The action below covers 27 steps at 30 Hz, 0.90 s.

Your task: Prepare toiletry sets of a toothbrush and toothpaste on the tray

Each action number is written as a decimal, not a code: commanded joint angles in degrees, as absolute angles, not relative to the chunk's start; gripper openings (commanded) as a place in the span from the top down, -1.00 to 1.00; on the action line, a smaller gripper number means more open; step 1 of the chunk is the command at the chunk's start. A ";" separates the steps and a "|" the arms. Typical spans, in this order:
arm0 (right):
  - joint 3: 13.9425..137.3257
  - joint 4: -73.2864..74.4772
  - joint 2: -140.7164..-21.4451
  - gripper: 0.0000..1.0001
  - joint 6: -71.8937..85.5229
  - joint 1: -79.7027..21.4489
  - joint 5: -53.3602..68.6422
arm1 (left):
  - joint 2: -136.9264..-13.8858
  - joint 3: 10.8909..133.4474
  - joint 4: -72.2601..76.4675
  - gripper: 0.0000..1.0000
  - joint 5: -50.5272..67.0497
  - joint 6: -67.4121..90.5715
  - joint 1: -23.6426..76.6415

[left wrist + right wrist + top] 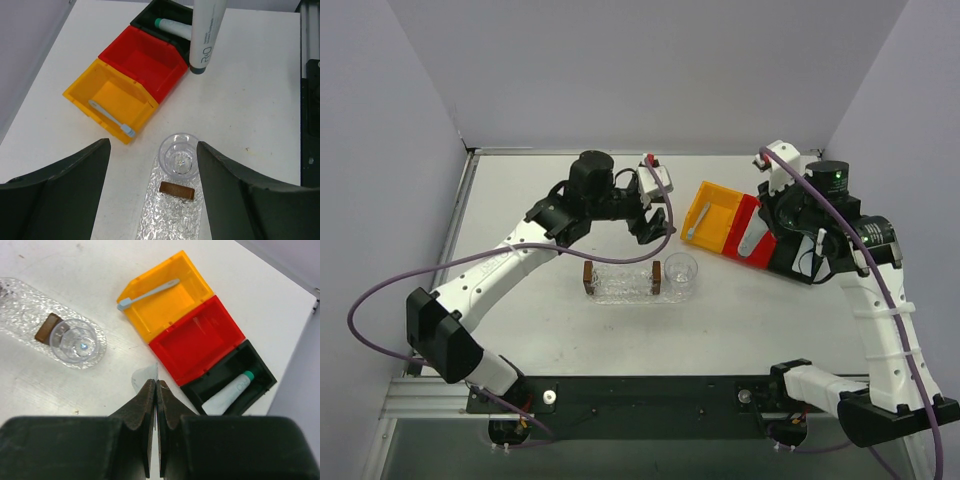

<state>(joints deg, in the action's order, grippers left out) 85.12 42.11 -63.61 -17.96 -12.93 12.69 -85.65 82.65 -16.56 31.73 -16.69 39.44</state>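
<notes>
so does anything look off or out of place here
Nothing looks spilled or broken. The toothbrush lies slantwise in the yellow bin, its head resting on the bin's front edge. The toothpaste hangs in the air, pinched by its flat end in the shut right gripper.
</notes>
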 commanded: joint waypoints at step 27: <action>89.91 42.19 -67.32 1.00 -16.52 -27.42 14.33 | -109.07 100.63 1.12 -0.82 62.84 1.65 41.13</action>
